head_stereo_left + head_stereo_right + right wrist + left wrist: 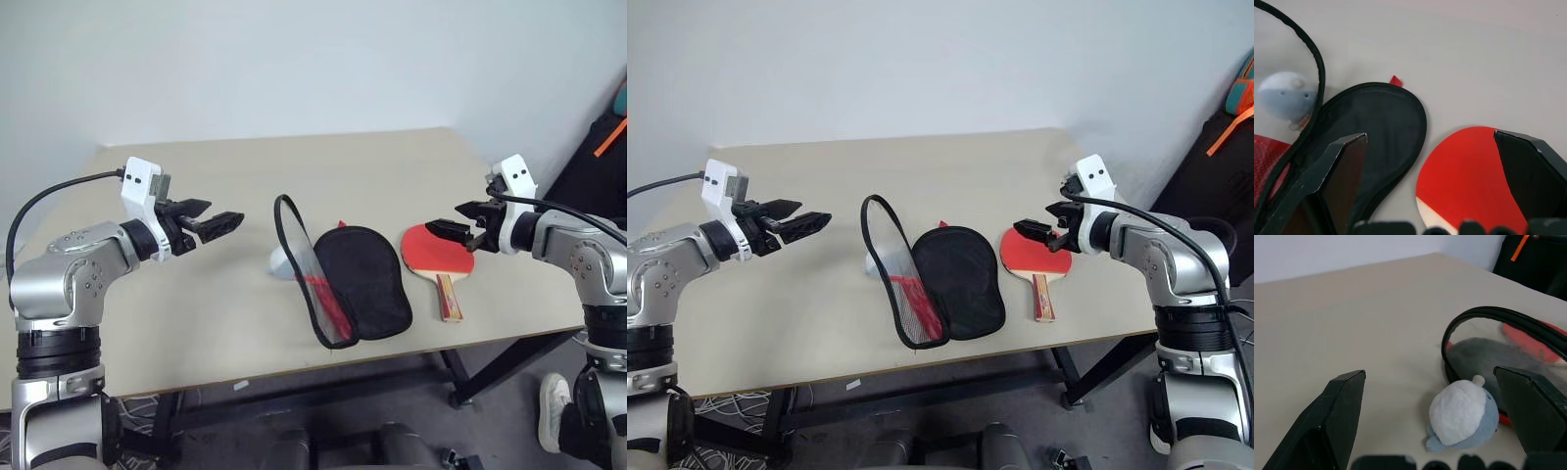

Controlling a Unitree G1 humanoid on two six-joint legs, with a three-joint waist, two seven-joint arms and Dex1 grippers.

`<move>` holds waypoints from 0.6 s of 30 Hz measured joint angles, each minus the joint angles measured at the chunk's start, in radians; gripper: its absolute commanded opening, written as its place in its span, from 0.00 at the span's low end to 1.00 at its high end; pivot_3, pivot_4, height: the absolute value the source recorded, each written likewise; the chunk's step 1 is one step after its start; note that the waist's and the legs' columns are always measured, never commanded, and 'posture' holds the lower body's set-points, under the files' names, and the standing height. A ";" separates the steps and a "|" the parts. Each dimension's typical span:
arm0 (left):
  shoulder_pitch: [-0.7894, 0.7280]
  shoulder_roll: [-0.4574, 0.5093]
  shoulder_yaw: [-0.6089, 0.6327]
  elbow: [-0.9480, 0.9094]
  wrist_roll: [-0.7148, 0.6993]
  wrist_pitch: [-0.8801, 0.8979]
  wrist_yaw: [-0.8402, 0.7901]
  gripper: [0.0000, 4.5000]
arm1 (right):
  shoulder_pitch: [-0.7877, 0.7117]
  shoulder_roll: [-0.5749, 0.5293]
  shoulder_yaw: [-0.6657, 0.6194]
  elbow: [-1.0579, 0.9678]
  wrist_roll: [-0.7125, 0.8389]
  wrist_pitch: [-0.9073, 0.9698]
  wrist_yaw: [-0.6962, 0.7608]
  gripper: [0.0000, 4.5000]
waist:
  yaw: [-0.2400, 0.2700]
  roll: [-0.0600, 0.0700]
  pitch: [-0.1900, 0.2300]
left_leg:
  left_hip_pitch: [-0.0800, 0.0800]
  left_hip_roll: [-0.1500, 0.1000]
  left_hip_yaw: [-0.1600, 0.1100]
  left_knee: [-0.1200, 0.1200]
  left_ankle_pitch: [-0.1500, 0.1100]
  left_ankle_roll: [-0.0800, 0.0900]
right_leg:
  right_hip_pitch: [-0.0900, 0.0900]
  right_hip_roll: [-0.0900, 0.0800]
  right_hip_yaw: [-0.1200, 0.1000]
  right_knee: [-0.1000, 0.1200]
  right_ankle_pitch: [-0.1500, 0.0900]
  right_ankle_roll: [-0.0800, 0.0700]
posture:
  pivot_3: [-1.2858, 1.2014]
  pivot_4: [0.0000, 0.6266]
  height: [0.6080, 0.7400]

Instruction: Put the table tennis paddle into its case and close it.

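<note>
The table tennis paddle point(431, 251) lies flat on the table, red face up, its wooden handle point(449, 297) toward the front edge. Left of it the case point(362, 279) lies unzipped, black lining up, with its mesh-and-red flap point(306, 269) propped up along the left side. My right gripper point(458, 227) hovers open well above the paddle. My left gripper point(214, 219) hangs open above the table, well left of the case. The right wrist view looks down on the paddle point(1462, 178) and the case lining point(1376, 127).
A small white-grey rounded lump point(1464, 415) sits on the table against the case's left flap. The beige table point(294, 176) is bare at the back and left. Dark bags point(602, 157) stand beyond its right edge.
</note>
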 measured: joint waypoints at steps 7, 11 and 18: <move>0.047 0.008 0.000 -0.050 -0.005 0.025 -0.013 0.99 | 0.000 -0.009 0.029 0.043 -0.033 0.007 -0.003 1.00 | -0.001 0.000 0.000 | 0.000 0.000 0.000 0.000 0.000 0.000 | -0.001 0.000 0.000 0.000 0.000 0.000 | 0.52 0.00 1.00; 0.077 0.009 0.000 -0.084 -0.006 0.030 -0.017 0.99 | 0.001 0.009 0.046 0.066 -0.052 0.053 -0.038 1.00 | -0.001 0.000 0.000 | 0.000 0.000 0.000 0.000 0.000 0.000 | 0.000 0.000 0.000 0.000 0.000 0.000 | 0.52 0.00 1.00; 0.077 0.002 -0.001 -0.097 -0.007 0.033 -0.011 0.99 | 0.069 0.094 0.063 0.089 -0.094 0.120 -0.151 1.00 | 0.000 0.000 0.000 | 0.000 0.000 0.000 0.001 0.000 0.000 | 0.000 0.000 0.000 0.000 0.000 0.000 | 0.52 0.00 1.00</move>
